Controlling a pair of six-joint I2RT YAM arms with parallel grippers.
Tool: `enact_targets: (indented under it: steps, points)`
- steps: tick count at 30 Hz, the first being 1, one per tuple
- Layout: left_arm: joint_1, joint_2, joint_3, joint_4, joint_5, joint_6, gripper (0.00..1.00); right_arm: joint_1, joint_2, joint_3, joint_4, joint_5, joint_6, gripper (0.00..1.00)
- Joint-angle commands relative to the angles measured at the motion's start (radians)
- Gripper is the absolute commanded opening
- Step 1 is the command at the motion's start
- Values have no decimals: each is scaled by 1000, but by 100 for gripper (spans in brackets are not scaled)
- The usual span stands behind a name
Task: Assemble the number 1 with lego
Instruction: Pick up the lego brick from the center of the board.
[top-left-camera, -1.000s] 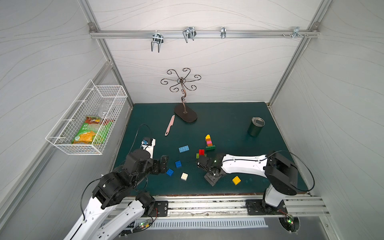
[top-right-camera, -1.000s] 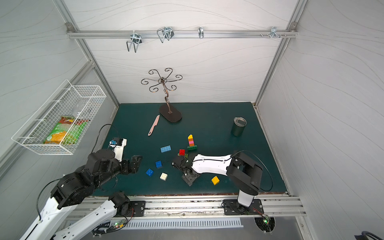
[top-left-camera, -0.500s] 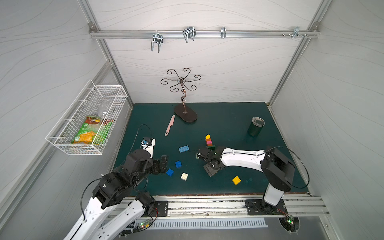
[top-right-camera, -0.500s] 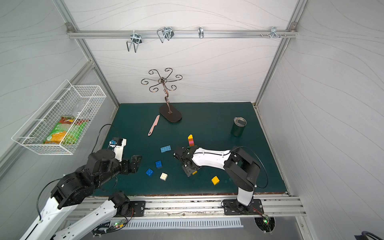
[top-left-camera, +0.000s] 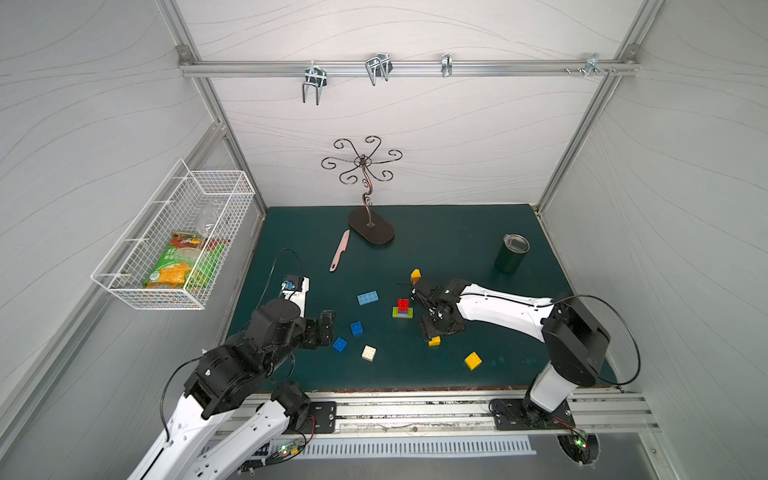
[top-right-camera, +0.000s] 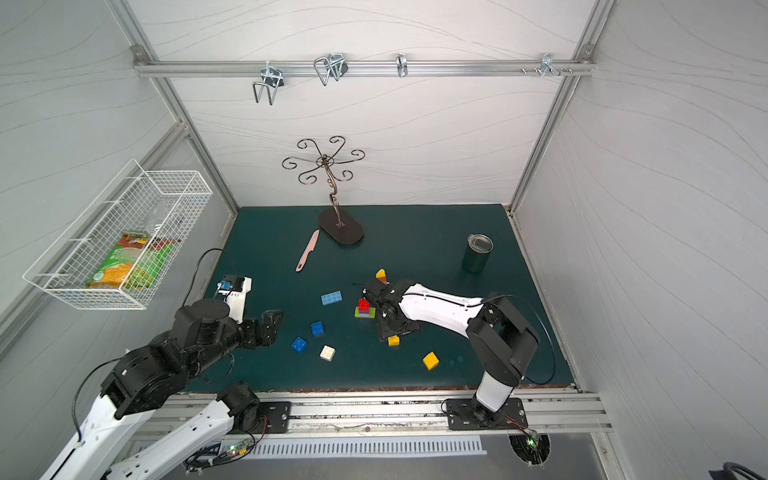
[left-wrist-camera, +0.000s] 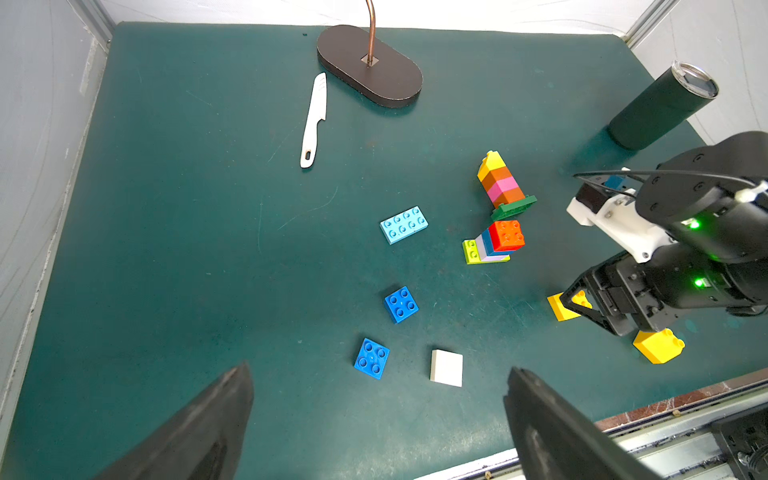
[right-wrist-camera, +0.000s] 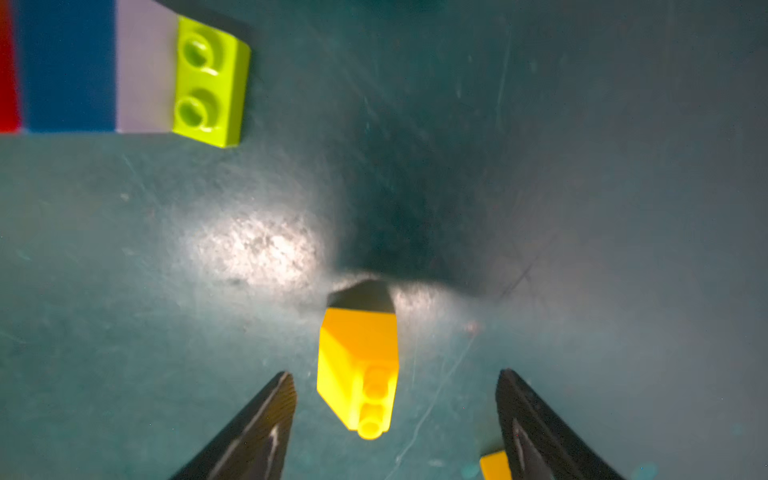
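near the middle of the surface (top-left-camera: 457, 232) sit two short stacks, the work so far. the lime-based stack (top-left-camera: 402, 308) carries lilac, blue and red and stands upright. just beyond it, the green-based stack (left-wrist-camera: 500, 185) of orange, pink, orange and yellow seems to lie on its side in the left wrist view. they are not joined and neither reads as a 1 yet, so i judge the build no more than half done.

loose lego left over: a light-blue brick (top-left-camera: 368, 298), two blue bricks (top-left-camera: 356, 328), a white brick (top-left-camera: 368, 353) and a yellow brick (top-left-camera: 473, 360) toward the front edge.

the right end effector (right-wrist-camera: 395, 374) is low over a smaller yellow piece (right-wrist-camera: 357, 365). its jaws are partly apart on either side with gaps showing, so it grips nothing. the left end effector (left-wrist-camera: 379, 369) hangs spread wide and empty near the blue bricks. grasping that yellow piece looks like the step in hand.
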Motion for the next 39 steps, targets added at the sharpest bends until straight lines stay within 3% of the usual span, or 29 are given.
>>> enact_targets:
  steps: [1,5,10,26,31,39]
  points:
    - [5,-5,2,37,-32,-26,100,-4,2,33,-92,-70,98,76]
    - [5,52,35,2,-29,-41,100,-4,22,37,-85,-96,109,72]
    - [5,93,54,-15,2,-47,100,-2,45,55,-86,-89,102,58]
    - [5,67,2,33,-5,-38,100,0,145,98,-100,-67,107,57]
    - [5,64,-2,35,-5,-38,100,1,159,114,-105,-70,111,49]
    - [7,59,-5,38,-10,-37,100,1,183,121,-117,-67,121,47]
